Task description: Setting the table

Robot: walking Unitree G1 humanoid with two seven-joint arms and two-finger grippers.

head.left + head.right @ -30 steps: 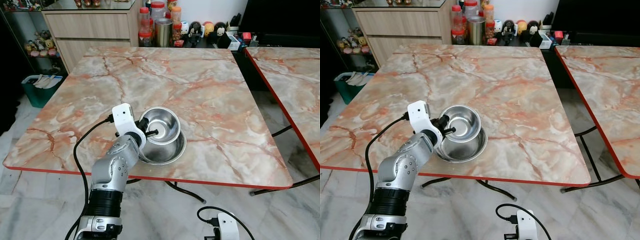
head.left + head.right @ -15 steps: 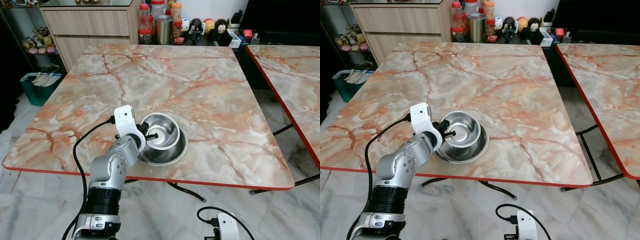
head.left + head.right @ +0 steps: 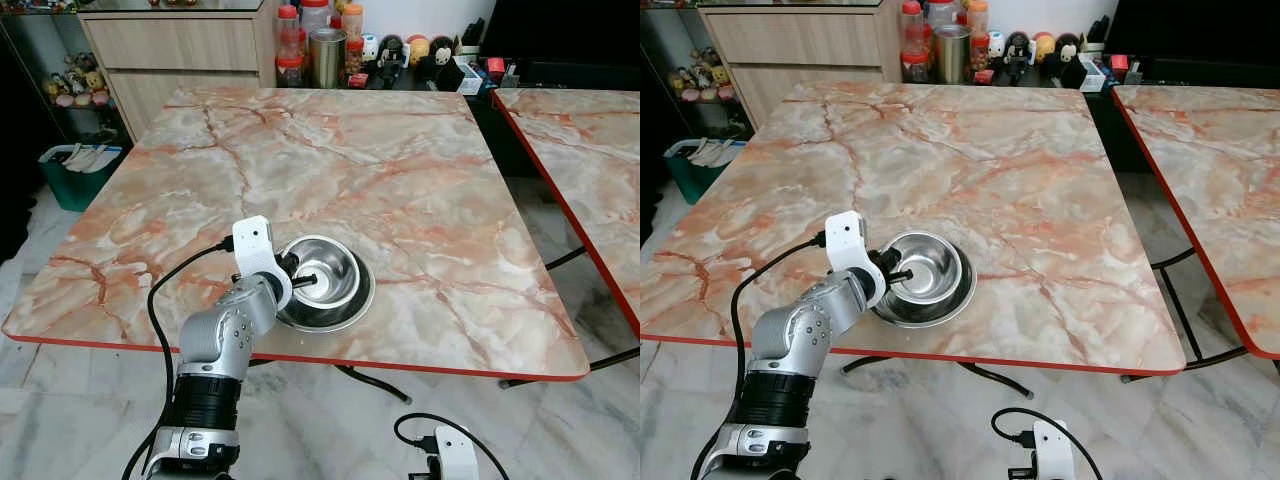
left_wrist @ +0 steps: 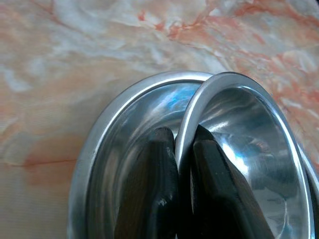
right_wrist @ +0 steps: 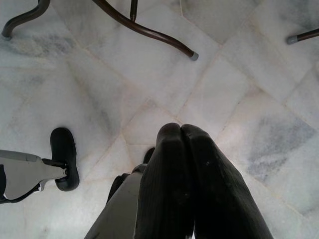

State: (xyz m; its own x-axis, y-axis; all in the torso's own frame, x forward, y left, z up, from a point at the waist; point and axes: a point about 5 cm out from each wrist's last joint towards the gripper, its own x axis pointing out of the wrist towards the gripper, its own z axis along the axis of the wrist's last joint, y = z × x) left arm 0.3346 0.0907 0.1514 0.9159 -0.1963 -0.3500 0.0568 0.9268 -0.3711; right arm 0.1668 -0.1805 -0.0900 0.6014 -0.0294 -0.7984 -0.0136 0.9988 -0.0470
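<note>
Left eye view: a marble table point(image 3: 400, 180) spans the middle of the frame. Near its front edge, lower centre, a small bowl point(image 3: 335, 270) is held tilted over a large bowl point(image 3: 345, 312). The left gripper point(image 3: 298, 276), at the end of the silver arm rising from the lower left, pinches the small bowl's left rim. A second table point(image 3: 590, 160) lies at the right edge; jars point(image 3: 312, 40) stand top centre.

Right eye view: the same scene, with both bowls just left of centre.

Left wrist view: two black fingers point(image 4: 149, 194) clamp the small bowl's rim, one outside, one inside; the large bowl's wall curves at the left.

Right wrist view: the right gripper point(image 5: 182, 134) hangs over the floor point(image 5: 239, 89), its fingers pressed together, holding nothing.
</note>
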